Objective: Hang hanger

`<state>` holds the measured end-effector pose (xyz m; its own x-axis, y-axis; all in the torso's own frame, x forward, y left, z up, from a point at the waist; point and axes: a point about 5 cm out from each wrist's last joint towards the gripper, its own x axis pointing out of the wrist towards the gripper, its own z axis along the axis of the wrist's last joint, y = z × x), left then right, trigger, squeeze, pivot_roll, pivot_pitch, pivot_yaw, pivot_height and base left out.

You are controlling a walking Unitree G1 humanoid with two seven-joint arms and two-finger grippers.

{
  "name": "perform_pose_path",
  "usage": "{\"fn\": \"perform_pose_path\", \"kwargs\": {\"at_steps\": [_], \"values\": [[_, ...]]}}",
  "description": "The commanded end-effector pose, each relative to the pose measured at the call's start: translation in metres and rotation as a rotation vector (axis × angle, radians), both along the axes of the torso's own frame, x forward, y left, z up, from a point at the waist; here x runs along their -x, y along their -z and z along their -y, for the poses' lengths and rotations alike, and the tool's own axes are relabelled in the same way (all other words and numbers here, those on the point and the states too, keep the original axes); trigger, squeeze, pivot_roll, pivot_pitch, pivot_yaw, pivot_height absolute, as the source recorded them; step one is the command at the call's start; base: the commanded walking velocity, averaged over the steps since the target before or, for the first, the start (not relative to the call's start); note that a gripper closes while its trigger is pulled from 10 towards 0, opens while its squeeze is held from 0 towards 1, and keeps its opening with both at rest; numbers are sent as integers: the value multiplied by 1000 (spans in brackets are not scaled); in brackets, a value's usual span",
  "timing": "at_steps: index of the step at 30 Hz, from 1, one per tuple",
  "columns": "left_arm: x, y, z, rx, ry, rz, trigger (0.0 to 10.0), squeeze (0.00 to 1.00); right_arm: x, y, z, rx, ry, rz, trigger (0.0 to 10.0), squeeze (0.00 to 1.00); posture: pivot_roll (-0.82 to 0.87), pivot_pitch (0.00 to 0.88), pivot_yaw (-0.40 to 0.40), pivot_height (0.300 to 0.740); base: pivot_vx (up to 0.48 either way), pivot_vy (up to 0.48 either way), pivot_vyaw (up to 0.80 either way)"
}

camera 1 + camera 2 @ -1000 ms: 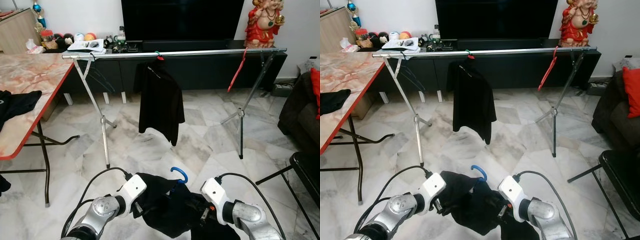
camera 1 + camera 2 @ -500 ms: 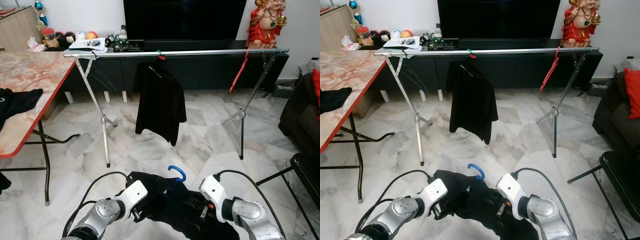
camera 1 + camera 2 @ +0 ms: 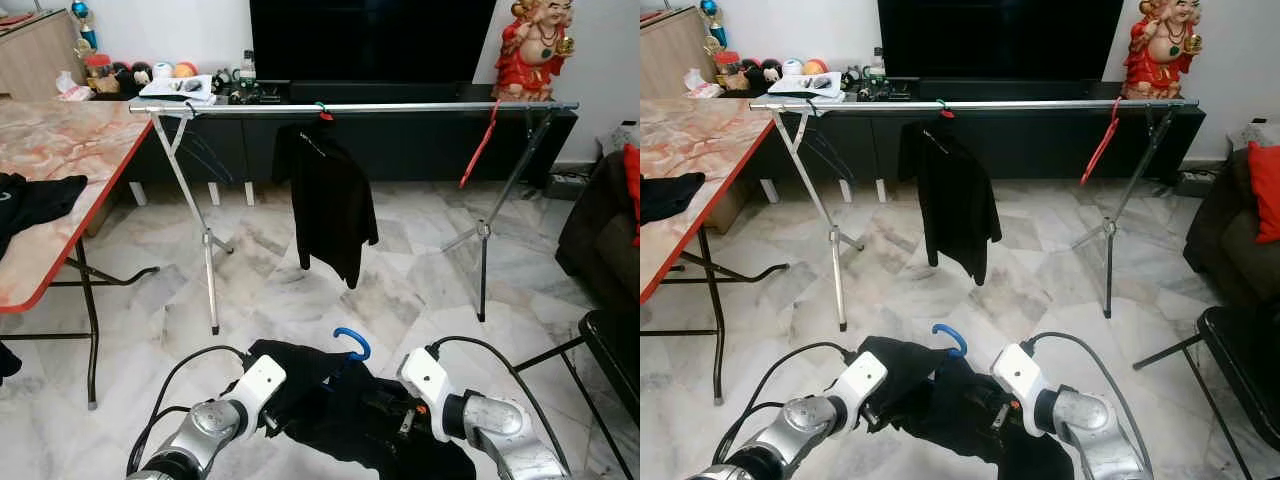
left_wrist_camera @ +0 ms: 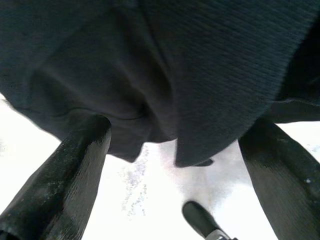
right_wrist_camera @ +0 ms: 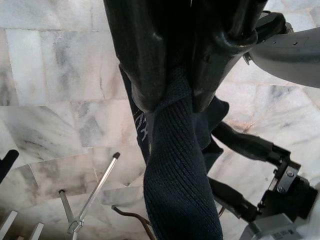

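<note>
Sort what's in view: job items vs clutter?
Job:
- blue hanger with dark shirt, held by the right gripper
- left gripper
- right gripper, shut on shirt
- rail

Clutter:
- hung black shirt
- red hanger
- table
- statue
- TV

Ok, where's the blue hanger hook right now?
The blue hanger hook pokes up from the dark garment held by the right gripper, low centre in the eye views, short of the rail.

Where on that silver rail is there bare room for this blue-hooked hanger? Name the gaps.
The silver metal rail is bare between the hung black shirt and the red hanger; that gap looks widest. Another bare stretch runs from the shirt to the left legs. The right end, by the red hanger and right legs, is crowded.
</note>
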<state>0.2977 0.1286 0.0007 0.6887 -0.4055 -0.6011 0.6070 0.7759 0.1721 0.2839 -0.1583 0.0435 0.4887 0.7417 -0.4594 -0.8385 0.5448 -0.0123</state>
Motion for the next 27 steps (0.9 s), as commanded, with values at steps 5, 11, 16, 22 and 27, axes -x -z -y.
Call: {"fn": "perform_pose_path", "kwargs": {"at_steps": [5, 11, 16, 22, 27], "values": [[2, 3, 1, -8, -25, -15, 10000, 0, -1, -10, -1, -39, -13, 37, 10000, 0, 43, 11, -13, 740, 0, 0, 0], [2, 5, 1, -26, -55, -19, 0, 0, -2, -11, -1, -40, -8, 39, 10000, 0, 39, 12, -12, 740, 0, 0, 0], [1, 5, 2, -13, -75, -20, 0, 0, -1, -11, -2, -45, -10, 37, 10000, 0, 39, 17, -13, 740, 0, 0, 0], [1, 4, 3, -9, -75, -22, 0, 0, -1, -14, -2, -52, -11, 40, 10000, 0, 33, 21, -12, 740, 0, 0, 0], [1, 4, 4, -5, -75, -23, 0, 0, 0, -13, -1, -51, -11, 37, 10000, 0, 33, 26, -13, 740, 0, 0, 0]]}}
